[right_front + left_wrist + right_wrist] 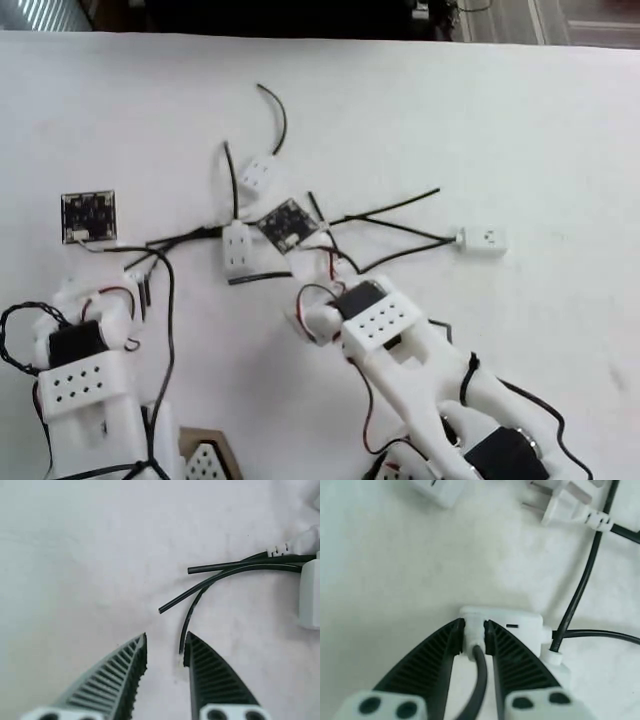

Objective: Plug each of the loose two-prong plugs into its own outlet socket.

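My right gripper (474, 629) is shut on a small white plug (474, 641) whose black cord runs back between the fingers. The plug is pressed against a white outlet block (512, 624). In the high view this gripper (306, 322) is just right of the table's middle. A loose two-prong plug (567, 502) lies beyond it, beside another white outlet block (437, 489). My left gripper (166, 649) hovers open over the cloth, with a thin black cable end (183, 640) by one fingertip. More outlet blocks (238, 248) (260, 175) (482, 240) lie across the table.
Tangled black cables (390, 215) lie on the table. A white plug (300, 540) and a white block (310, 595) lie off to one side of my left gripper. The table's far edge (320, 35) is at the back.
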Controlling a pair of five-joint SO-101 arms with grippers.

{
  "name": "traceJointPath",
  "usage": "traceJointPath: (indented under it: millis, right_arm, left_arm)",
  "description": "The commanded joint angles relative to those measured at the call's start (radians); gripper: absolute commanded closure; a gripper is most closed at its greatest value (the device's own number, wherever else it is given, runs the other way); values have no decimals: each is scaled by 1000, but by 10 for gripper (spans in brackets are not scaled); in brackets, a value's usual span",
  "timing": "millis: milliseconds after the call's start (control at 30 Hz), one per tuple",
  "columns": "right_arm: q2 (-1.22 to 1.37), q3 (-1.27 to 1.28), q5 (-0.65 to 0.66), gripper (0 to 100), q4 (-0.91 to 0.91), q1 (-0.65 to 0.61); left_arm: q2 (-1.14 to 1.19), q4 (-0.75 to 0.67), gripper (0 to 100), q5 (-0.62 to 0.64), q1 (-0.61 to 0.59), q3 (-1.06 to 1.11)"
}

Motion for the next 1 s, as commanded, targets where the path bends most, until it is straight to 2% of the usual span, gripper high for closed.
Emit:
traceJointPath:
  millis: [0,233,333,433,567,733,967]
  right_arm:
    - [-4,17,12,981,18,-8]
    - [-150,-110,15,981,173,-2]
    - [-203,-170,31,981,223,53]
    - [-206,-180,112,981,217,145]
    - [-216,-183,126,981,223,222]
    - [-217,-178,118,981,260,176]
    - [-206,-158,-49,981,294,15]
  left_arm:
    - [-21,-17,862,8,-5,-3]
    - [-21,-17,862,8,-5,0]
    - [-24,-26,861,8,-5,11]
    - [-24,-40,861,8,-5,17]
    - [-24,-38,861,8,-2,17]
    - [-24,-38,861,8,-2,17]
    - [-24,-38,861,8,-5,17]
